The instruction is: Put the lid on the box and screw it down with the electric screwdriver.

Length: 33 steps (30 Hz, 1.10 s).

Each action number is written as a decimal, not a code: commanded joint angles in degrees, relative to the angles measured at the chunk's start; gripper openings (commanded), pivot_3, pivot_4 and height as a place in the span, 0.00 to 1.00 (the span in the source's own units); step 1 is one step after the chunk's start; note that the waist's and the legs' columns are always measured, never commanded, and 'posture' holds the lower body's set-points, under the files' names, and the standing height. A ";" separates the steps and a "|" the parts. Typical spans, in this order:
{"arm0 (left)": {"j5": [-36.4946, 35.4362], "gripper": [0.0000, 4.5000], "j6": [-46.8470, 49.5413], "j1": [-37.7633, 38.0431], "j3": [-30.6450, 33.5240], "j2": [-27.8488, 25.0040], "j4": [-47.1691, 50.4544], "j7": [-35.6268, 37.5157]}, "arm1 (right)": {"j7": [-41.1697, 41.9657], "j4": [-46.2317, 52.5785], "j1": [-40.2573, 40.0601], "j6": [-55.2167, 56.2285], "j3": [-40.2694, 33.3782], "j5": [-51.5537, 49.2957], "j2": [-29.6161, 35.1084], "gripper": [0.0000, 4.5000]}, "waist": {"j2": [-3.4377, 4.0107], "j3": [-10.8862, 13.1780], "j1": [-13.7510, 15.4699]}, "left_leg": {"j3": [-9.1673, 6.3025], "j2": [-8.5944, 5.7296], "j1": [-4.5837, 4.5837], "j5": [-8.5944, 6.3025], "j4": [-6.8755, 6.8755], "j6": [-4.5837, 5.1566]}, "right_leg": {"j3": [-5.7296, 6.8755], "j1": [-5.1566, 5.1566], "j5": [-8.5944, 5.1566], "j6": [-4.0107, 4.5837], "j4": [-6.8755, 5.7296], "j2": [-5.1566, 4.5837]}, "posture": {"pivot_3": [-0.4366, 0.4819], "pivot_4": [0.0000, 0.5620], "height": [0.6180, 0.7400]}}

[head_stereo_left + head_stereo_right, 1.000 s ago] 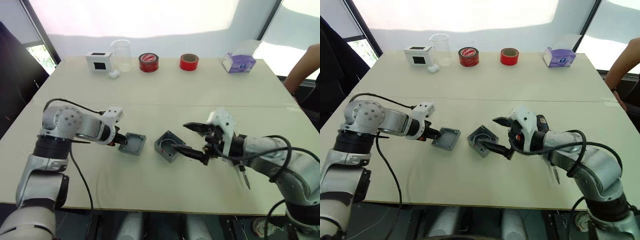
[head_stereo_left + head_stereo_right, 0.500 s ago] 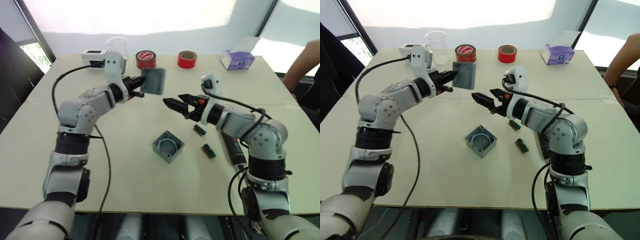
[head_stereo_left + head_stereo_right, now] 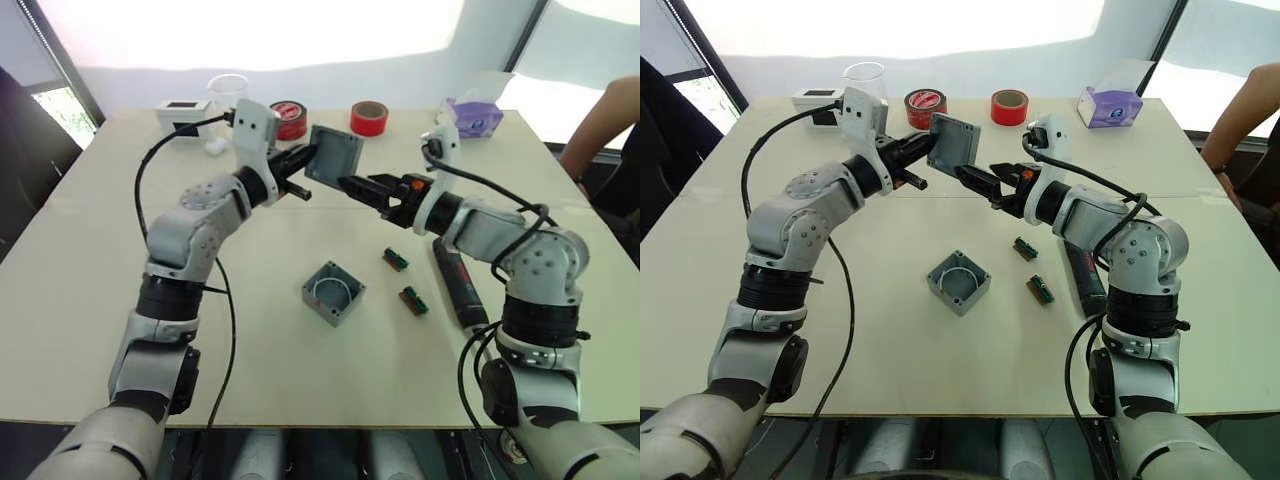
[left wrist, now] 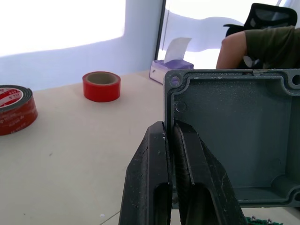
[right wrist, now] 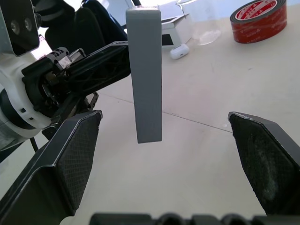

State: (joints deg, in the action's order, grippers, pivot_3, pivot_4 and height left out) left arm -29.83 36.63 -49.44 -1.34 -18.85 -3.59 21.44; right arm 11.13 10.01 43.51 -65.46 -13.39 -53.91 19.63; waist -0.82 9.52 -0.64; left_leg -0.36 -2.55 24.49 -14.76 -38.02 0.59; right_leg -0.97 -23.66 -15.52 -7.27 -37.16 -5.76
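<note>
Two grippers: raised mid-air, facing.
Left gripper: pinched on thin grey metal lid, upright.
Right gripper: jaws wide, empty, beside lid.
Grey square box: on table below.

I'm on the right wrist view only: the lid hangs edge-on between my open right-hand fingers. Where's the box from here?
Observer: The box sits on the table, open side up, lower than the raised lid and nearer the robot.
Operator: And the screwdriver?
Observer: The electric screwdriver lies flat on the table to the right of the box, past two small circuit boards.
Operator: How is the left hand gripping the lid?
Observer: The left hand is shut on the lid's rim, pinching it close to one corner screw hole.
</note>
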 commanded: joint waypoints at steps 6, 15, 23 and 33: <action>2.31 0.01 -0.88 -0.93 1.41 1.10 1.80 1.52 | -1.24 2.69 0.66 0.73 -1.48 -1.79 -0.80 1.00 | 0.00 0.00 -0.11 | 0.00 0.03 0.00 0.00 0.00 0.00 | 0.00 0.00 0.00 0.00 0.00 0.03 | 0.48 0.27 1.00; 3.28 0.00 -0.55 -0.63 1.81 1.20 2.29 2.48 | -2.13 2.73 0.50 2.07 -1.21 -1.33 -2.13 0.48 | 0.00 0.00 -0.10 | 0.00 0.04 0.00 0.00 0.00 0.01 | -0.01 0.00 0.00 0.00 0.00 0.05 | 0.48 0.27 1.00; 3.79 0.00 -0.20 0.22 1.74 1.12 3.04 3.01 | -2.40 4.06 -0.92 3.30 -0.98 -1.50 -2.94 0.02 | 0.00 0.00 -0.05 | -0.01 0.05 0.00 0.00 0.00 0.01 | -0.01 0.00 0.00 0.00 0.01 0.06 | 0.48 0.27 1.00; -1.41 0.49 3.79 0.03 6.03 0.55 3.92 5.71 | -2.82 5.11 -2.18 3.39 0.00 -0.97 -2.93 0.02 | 0.00 0.00 -0.10 | -0.01 0.07 0.00 0.00 0.00 0.01 | -0.02 -0.01 0.00 0.00 0.01 0.07 | 0.48 0.27 1.00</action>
State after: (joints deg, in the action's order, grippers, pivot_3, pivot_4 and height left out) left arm -29.57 39.95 -48.66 2.34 -17.38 -1.85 26.10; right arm 8.19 12.20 40.65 -63.30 -13.14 -54.29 16.76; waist -0.82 9.52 -0.75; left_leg -0.37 -2.48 24.49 -14.77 -38.02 0.59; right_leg -0.99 -23.67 -15.52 -7.27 -37.15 -5.69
